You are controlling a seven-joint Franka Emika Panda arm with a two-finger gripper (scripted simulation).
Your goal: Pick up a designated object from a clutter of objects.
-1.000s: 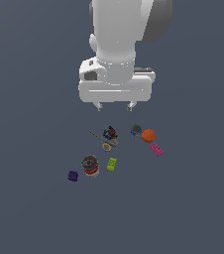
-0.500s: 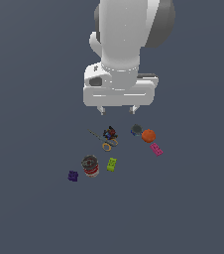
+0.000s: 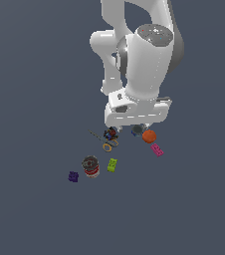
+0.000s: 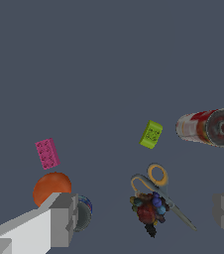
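Observation:
The magenta-pink studded brick [image 3: 157,150] lies flat at the exterior view's right end of the clutter, just past the orange ball [image 3: 149,136]. It also shows in the wrist view [image 4: 47,153], next to the ball [image 4: 52,187]. My gripper [image 3: 130,128] hangs open and empty above the clutter, over the dark toy [image 3: 110,134] and the ball. It is apart from the pink brick. In the wrist view the gripper [image 4: 143,216] has its fingers [image 4: 59,221] spread wide around the dark toy cluster [image 4: 149,208].
A lime-green brick [image 3: 112,165] [image 4: 151,134], a red-and-grey can [image 3: 90,166] [image 4: 215,127] and a dark purple brick [image 3: 73,176] lie on the grey floor. Yellow-ringed scissors [image 3: 109,145] [image 4: 156,181] lie by the dark toy. A small dark round item [image 4: 83,212] sits partly behind one finger.
The arm has come down toward the clutter and shifted a little to the exterior view's right. The objects have not moved.

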